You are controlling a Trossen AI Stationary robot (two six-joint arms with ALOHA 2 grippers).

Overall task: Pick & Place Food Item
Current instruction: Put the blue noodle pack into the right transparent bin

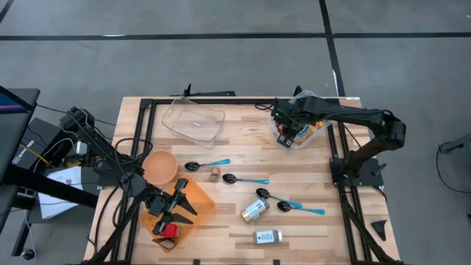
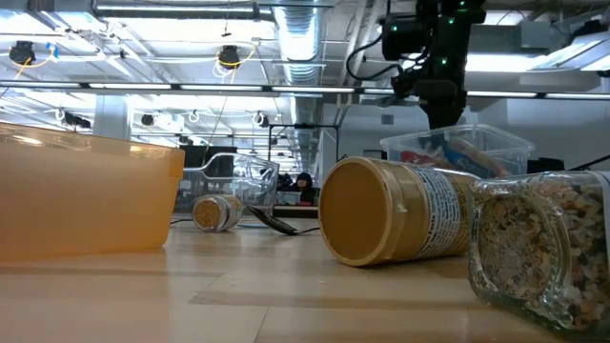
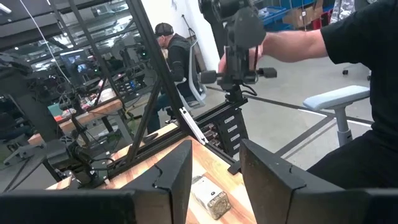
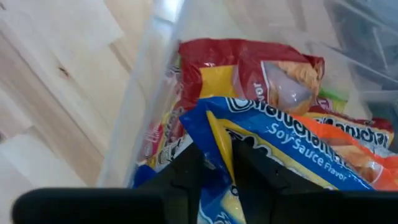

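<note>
A clear tub (image 1: 300, 134) at the table's far right holds several food packets: a blue noodle packet (image 4: 292, 146) lies on top of a red and yellow one (image 4: 249, 65). My right gripper (image 1: 288, 126) points down into the tub, its fingers nearly together on the blue packet; it also shows in the low view (image 2: 440, 95). My left gripper (image 1: 176, 205) is open and empty over an orange tray (image 1: 199, 202) at the near left. An empty clear tub (image 1: 194, 121) stands at the far middle. My right gripper has a raised fold at the blue packet's edge (image 4: 221, 146) between its two fingers (image 4: 189, 174). The fingers come from above, pointing down into the tub. The packet still lies on the other packets in the tub.
An orange bowl (image 1: 160, 165), four spoons with blue handles (image 1: 246, 179), a small jar (image 1: 214, 173) and two lying jars (image 1: 255, 211) (image 1: 267, 236) are spread over the middle. A red thing (image 1: 169, 231) lies on the tray. A person shows beyond the table (image 3: 348, 56).
</note>
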